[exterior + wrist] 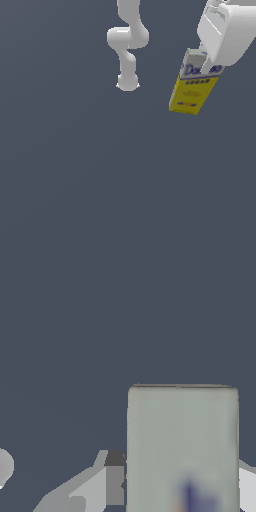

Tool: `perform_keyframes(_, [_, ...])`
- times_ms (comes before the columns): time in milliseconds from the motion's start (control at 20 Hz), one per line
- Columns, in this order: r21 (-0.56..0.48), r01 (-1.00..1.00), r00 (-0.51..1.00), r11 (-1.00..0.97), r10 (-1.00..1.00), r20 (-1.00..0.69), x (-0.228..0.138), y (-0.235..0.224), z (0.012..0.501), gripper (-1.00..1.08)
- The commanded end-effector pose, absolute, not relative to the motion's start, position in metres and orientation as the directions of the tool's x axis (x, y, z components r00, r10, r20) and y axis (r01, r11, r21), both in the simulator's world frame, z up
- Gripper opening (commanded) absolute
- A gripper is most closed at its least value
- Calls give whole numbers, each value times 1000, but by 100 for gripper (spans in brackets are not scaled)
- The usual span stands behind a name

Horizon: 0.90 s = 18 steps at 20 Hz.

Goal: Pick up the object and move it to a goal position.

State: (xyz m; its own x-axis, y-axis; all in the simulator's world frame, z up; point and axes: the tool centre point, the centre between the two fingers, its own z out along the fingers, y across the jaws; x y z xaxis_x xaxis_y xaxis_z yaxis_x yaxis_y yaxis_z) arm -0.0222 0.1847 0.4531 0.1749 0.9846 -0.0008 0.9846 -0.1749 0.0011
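The carton (194,85) has a pale grey-white upper part with dark blue lettering and a yellow lower part. It hangs tilted at the exterior view's upper right, held at its upper end. My gripper (206,64) is shut on it, with the white hand above it. In the wrist view the carton's pale top (182,446) fills the space between my fingers (114,483), and a blur of blue print shows low on it. The carton is well above the grey floor.
The arm's white links and base (127,82) stand at the exterior view's upper middle, to the left of the carton. A plain dark grey floor (100,190) spreads under everything.
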Motion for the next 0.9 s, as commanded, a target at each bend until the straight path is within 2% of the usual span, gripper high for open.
perform_keyframes(0, [0, 984, 176, -176, 984, -1, -30, 193, 475, -100])
perform_keyframes(400, [0, 984, 177, -177, 984, 0, -41, 211, 517, -100])
perform_keyframes(850, [0, 984, 177, -177, 984, 0, -44, 216, 529, -100])
